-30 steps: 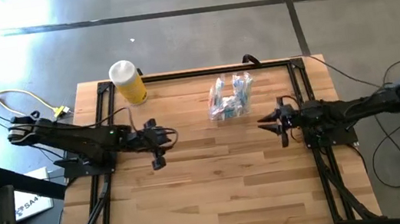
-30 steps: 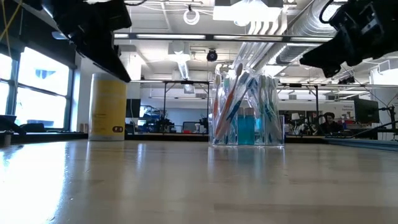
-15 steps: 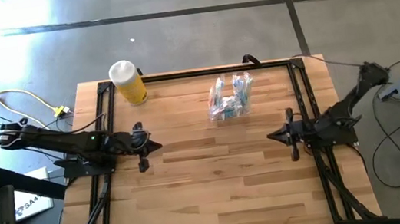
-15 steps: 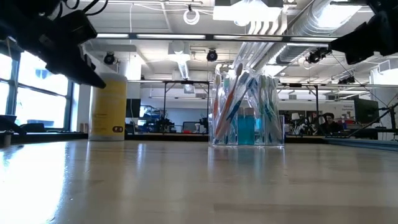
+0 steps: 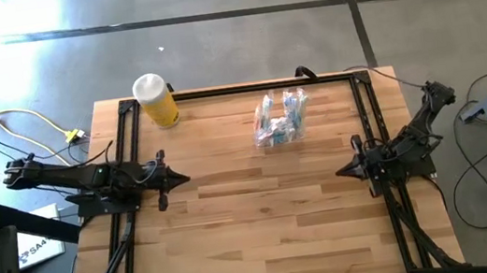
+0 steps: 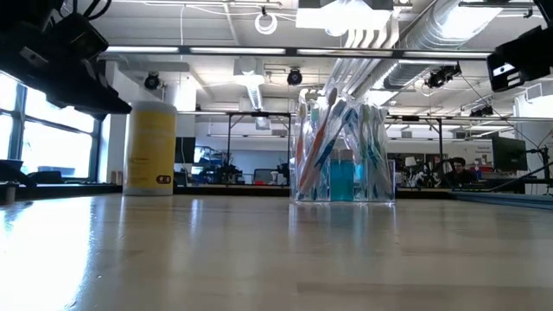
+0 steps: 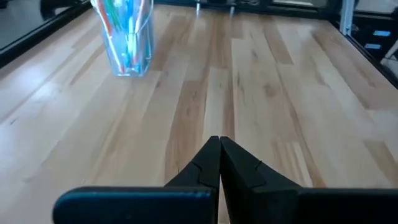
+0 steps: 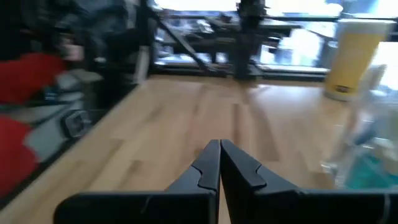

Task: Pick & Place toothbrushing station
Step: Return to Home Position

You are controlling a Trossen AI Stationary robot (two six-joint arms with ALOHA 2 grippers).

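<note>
Item 1 – small clear plastic cup [image 5: 281, 119]: upright on light wooden plank table [image 5: 257, 238], far-centre area, a little toward R side. Contents: bunch of slim clear toothbrushes [image 6: 329, 130] w/ teal, pink-orange and white tints, heads up, leaning and crossing each other. Also a little teal tube [image 6: 342, 179] standing low in the middle of the cup

Item 2 – larger yellow cylinder container w/ white top [image 5: 155, 99]: upright at far-L corner of table, well apart from cup

Item 3 – left gripper [image 5: 177, 179]: well above table's L edge at mid-depth, pointing in toward centre. L wrist view shows both dark fingers pressed together, tips meeting, empty. Well apart from cup and container

Item 4 – right gripper [image 5: 343, 172]: over table's R edge at approx same depth, pointing in toward the left one. R wrist view shows fingers closed tip to tip, empty. Cup sits nearer this arm but apart from it
</note>
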